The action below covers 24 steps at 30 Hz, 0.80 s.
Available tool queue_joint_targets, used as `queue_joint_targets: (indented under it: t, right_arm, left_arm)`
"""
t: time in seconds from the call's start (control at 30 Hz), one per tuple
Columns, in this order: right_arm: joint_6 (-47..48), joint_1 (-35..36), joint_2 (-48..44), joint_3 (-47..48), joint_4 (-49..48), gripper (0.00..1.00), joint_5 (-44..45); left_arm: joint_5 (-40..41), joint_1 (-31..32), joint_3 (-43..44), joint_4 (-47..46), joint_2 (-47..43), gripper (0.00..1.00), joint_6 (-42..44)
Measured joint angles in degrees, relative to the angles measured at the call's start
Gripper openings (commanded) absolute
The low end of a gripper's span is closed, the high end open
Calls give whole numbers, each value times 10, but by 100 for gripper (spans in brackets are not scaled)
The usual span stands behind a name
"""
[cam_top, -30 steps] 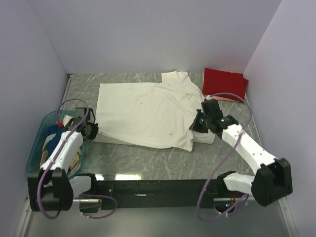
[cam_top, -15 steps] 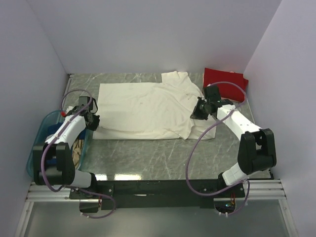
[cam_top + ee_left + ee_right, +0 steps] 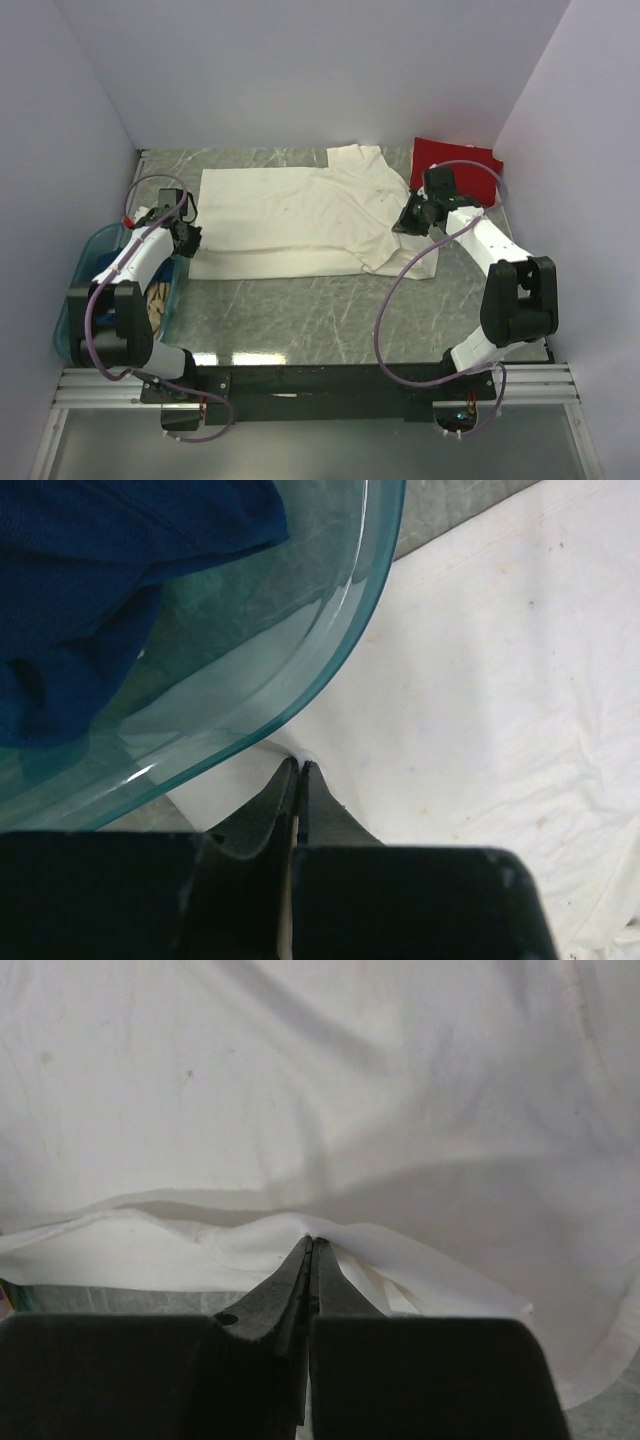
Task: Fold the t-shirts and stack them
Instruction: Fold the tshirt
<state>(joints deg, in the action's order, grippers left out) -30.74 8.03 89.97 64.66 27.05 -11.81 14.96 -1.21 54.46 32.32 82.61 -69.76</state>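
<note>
Two pinches on the hem, first fold in hand

Your left gripper [image 3: 186, 238] and right gripper [image 3: 407, 222] are each closed flat on the soft cream-white cloth t-shirt [image 3: 290, 210], which spreads out beyond both. Next, I judge: carry both corners forward together. The left wrist and top external views both show the translucent teal plastic basket [image 3: 350, 600] just beside the left gripper, dark blue cloth [image 3: 90, 570] inside.

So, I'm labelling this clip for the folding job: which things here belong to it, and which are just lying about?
Job: cream-white t-shirt, pinched by left gripper and right gripper; red t-shirt, folded; dark blue t-shirt, bunched.
Lying about: teal basket holding the blue one; marbled table.
</note>
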Motion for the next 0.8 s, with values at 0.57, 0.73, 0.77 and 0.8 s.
queue_joint_targets:
  t: [0.57, 0.73, 0.77, 0.8]
  right_arm:
    - [0, -9, 42, 29, -8, 0, -12]
    - [0, -12, 50, 37, -9, 0, -13]
    - [0, -13, 51, 37, -9, 0, -13]
    - [0, -15, 52, 37, -9, 0, -14]
  left_arm:
    - [0, -9, 29, -9, 41, 1, 15]
    - [0, -10, 37, -14, 62, 1, 18]
    - [0, -11, 39, -16, 66, 1, 19]
    - [0, -11, 40, -18, 70, 1, 21]
